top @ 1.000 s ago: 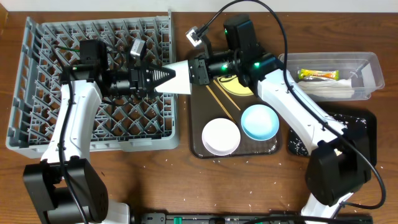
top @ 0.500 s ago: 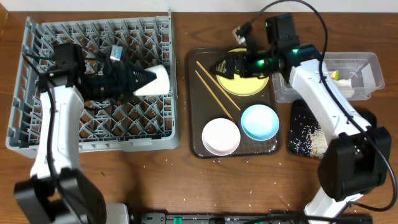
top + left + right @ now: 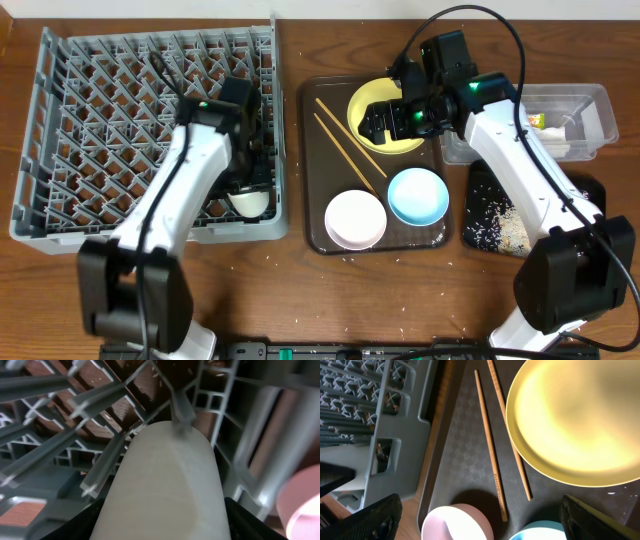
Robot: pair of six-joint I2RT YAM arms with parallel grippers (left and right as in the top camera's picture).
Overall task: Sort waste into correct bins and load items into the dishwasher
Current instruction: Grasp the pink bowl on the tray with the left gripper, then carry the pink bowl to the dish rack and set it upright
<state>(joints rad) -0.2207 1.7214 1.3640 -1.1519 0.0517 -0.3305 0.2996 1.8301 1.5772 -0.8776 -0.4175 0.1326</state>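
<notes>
Closest in, the bare surface shows a few stray grains. A step further, on the right, rice lies scattered in the black tray. Beside it, on the brown tray, the white bowl and the blue bowl sit side by side, rims just about touching, both upright.

Over to the left now: the left jaws are down in the rack, at its front right corner, closed partway on the cup. The wrist view has the cup filling the gap between the two fingers, its far end pushed in against the lattice and a peg.

Further back on the brown tray, the chopsticks lie loose, nearly parallel, slanting across the left half. One of them runs just beside the plate, which rests flat at the tray's far right corner. The right jaws hang above the plate's left edge, spread wide, with nothing between them.

Farthest back on the right, the tub stands just beyond the black tray. Inside it, half hidden by the right arm, is what looks like the sachet.
</notes>
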